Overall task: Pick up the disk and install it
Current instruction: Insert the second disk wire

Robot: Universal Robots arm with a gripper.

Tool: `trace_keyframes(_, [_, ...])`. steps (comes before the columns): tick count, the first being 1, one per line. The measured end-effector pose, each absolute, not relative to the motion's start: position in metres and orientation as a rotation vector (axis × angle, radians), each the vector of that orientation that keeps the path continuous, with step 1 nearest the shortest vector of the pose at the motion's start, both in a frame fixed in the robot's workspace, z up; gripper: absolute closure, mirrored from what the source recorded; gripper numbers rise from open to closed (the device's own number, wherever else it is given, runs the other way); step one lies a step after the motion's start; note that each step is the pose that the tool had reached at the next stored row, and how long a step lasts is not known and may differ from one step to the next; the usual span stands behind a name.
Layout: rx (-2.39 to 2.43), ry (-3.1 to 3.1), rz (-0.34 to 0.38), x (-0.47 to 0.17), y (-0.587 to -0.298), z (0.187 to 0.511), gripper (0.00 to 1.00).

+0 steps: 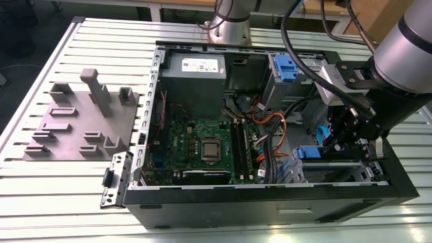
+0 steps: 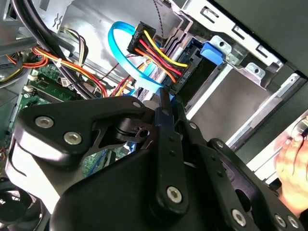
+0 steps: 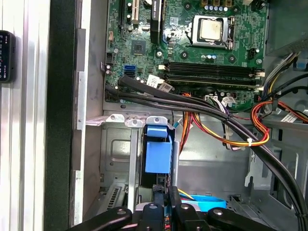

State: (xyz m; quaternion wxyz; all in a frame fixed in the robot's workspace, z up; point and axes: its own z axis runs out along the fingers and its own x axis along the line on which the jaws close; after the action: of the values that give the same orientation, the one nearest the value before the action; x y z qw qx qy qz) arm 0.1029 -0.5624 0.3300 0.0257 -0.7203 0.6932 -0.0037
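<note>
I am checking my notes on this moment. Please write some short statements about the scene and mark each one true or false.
1. The gripper is inside the open computer case. True.
2. The grey fixture plate lies inside the case. False: it lies on the slatted table, toward the exterior view's left of the case.
3. The processor socket on the motherboard is covered by a cooler. False: it is bare.
4. Red, yellow and black wires run to a connector near the gripper in the second wrist view. True.
</note>
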Motion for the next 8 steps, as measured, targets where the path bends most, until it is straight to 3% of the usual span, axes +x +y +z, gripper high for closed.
trace_keyframes(6, [-2.226, 2.143, -0.011, 0.1029, -0.5624, 0.3294, 0.83])
trace_keyframes(7, [-2.226, 2.143, -0.011, 0.1029, -0.5624, 0.3294, 0.76])
trace_keyframes(8, [-2.226, 2.143, -0.011, 0.1029, -0.5624, 0.3294, 0.76])
